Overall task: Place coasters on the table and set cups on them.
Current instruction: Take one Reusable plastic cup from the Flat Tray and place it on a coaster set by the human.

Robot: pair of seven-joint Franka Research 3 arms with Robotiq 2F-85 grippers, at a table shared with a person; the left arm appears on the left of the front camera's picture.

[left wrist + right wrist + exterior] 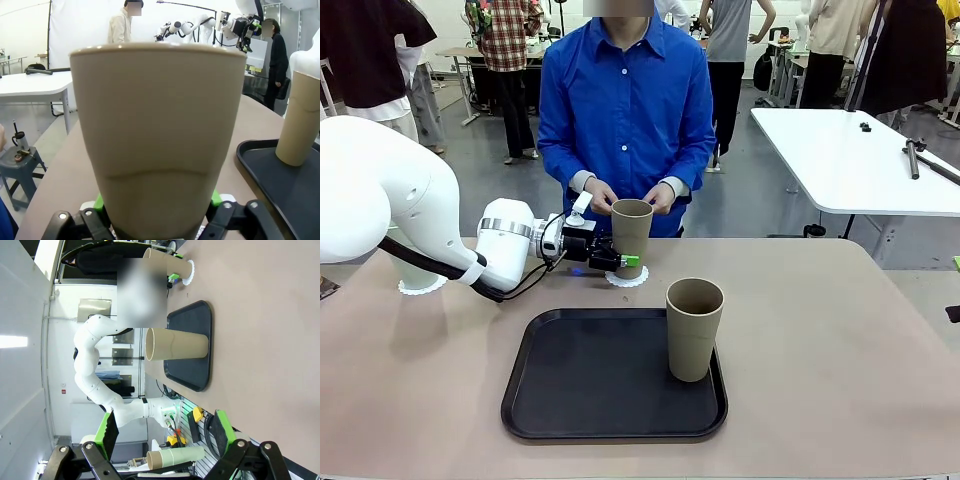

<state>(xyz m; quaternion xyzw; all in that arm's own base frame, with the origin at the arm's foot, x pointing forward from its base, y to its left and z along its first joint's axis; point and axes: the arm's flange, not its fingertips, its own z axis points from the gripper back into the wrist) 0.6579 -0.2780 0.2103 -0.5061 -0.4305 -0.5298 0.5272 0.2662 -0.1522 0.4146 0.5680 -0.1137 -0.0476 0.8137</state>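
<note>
A tan cup (pixel 631 230) stands upright on a white lacy coaster (pixel 640 279) at the far middle of the beige table (pixel 840 350). My left gripper (pixel 620 262) is shut on this cup near its base; in the left wrist view the cup (pixel 157 135) sits between the green pads (pixel 98 201). The person's hands (pixel 603 195) are just behind its rim. A second tan cup (pixel 694 328) stands on the black tray (pixel 590 390). A pale mint cup (pixel 412 272) on another coaster (pixel 424 287) is partly hidden behind my left arm. My right gripper (pixel 162 440) is open and holds nothing.
The black tray takes up the near middle of the table. A white table (pixel 860 160) stands off to the far right, and people move about in the background. The right half of the beige table is bare.
</note>
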